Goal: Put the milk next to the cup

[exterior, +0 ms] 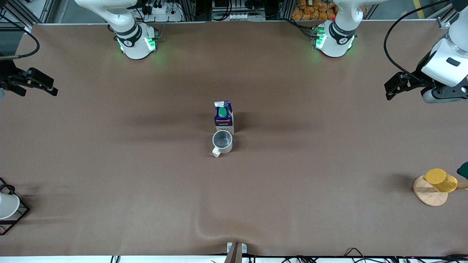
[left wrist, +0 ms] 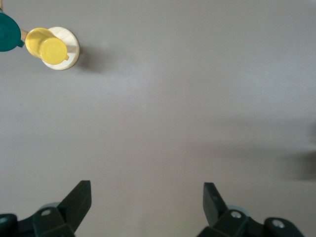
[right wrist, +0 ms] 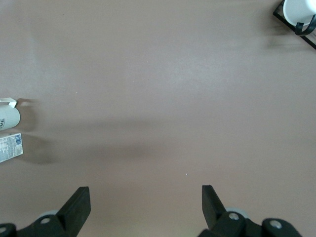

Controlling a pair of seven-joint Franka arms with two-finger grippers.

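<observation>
The milk (exterior: 223, 117), a dark-blue carton with a green cap, stands upright at the table's middle. The cup (exterior: 222, 141), a pale beige-grey mug, stands right beside it, nearer to the front camera, with its handle toward the camera. Both show at the edge of the right wrist view: the cup (right wrist: 7, 117) and the milk's white side (right wrist: 10, 147). My left gripper (exterior: 388, 92) is open and empty over the left arm's end of the table. My right gripper (exterior: 54, 90) is open and empty over the right arm's end.
A yellow cup (exterior: 440, 179) lies on a round wooden stand (exterior: 427, 193) near the left arm's end, with a dark green thing (exterior: 463, 170) beside it. A white cup in a black wire rack (exterior: 7, 206) sits at the right arm's end.
</observation>
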